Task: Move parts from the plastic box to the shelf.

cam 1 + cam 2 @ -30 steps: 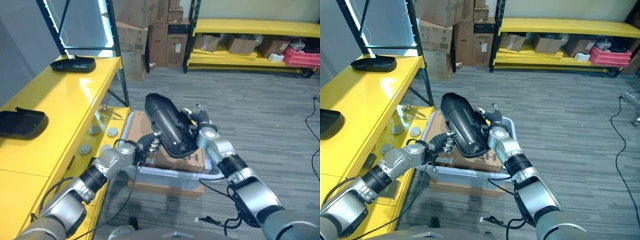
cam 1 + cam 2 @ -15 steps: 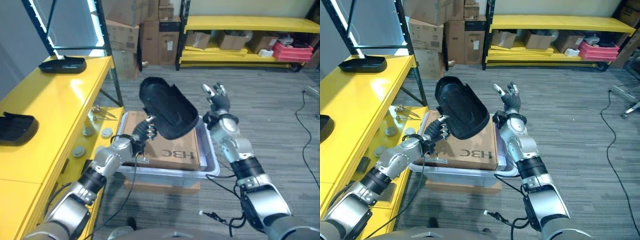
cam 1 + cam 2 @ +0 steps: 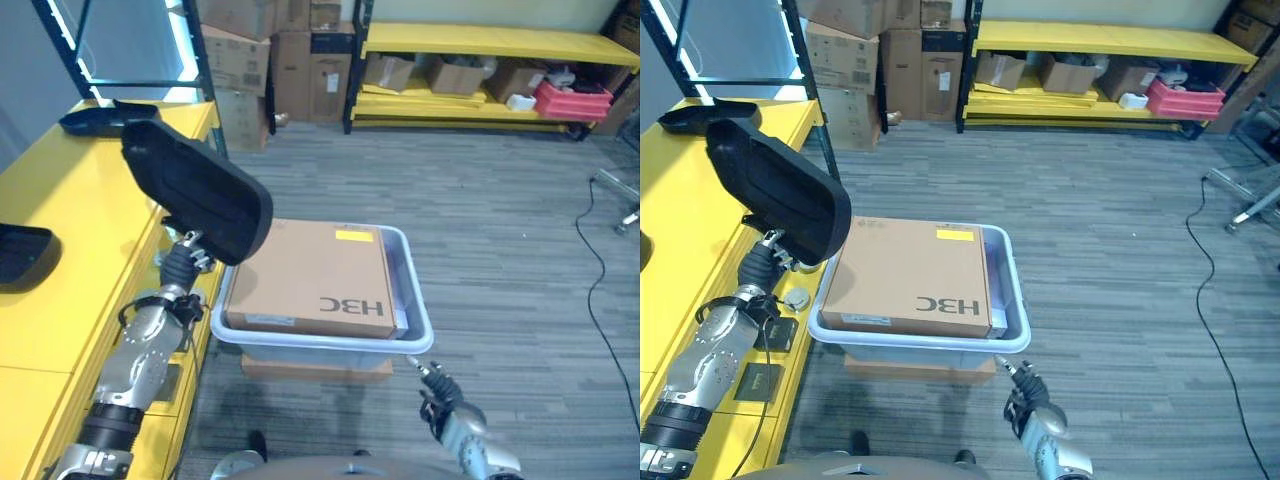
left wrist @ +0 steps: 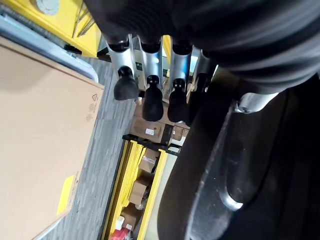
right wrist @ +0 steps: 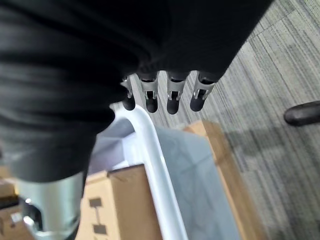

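Right hand (image 3: 1028,392) of mine is hanging low by the near rim of the pale plastic box (image 3: 417,322), fingers loose, empty. Left hand (image 3: 178,264) is clamped on the big black curved plastic part (image 3: 195,190), held up over the yellow shelf's (image 3: 90,210) edge, not set down yet. Farther along, two more black parts (image 3: 22,253) already sit there. A brown cardboard carton (image 3: 310,275) fills the box.

Grey carpet floor (image 3: 500,230), stacked cardboard boxes (image 3: 290,55) behind.
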